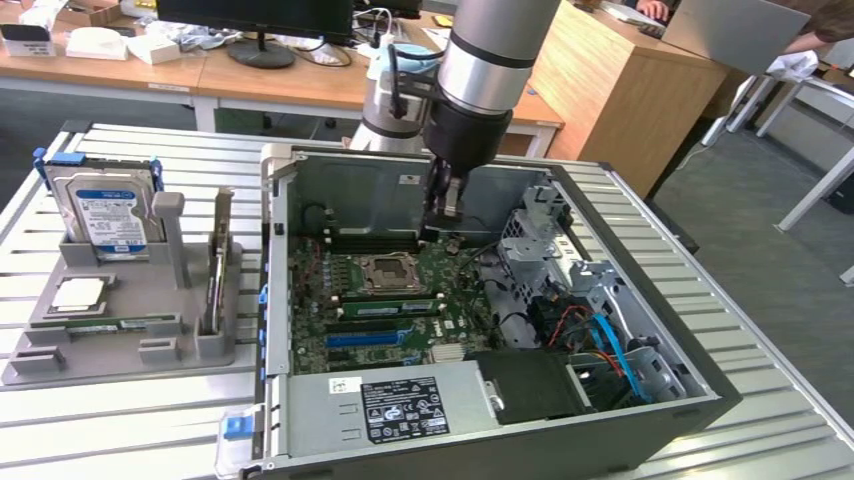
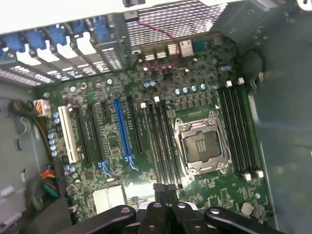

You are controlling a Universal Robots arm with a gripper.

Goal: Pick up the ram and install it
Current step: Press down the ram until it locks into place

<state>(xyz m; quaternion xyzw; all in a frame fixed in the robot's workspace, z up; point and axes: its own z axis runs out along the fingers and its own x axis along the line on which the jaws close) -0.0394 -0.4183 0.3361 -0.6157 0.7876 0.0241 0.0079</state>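
Ram (image 1: 118, 323) lies flat in a grey rack (image 1: 200, 345) outside the computer case (image 1: 400, 415), well apart from the gripper (image 1: 445, 222); arm (image 1: 487, 60) reaches steeply down into the case, gripper (image 2: 163, 195) above the motherboard (image 2: 204, 83), jaws closed, nothing visibly held; ram's long axis points toward the case wall.

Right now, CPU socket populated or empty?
Empty: the CPU socket shows bare contacts inside its metal frame, no chip or cooler on it.
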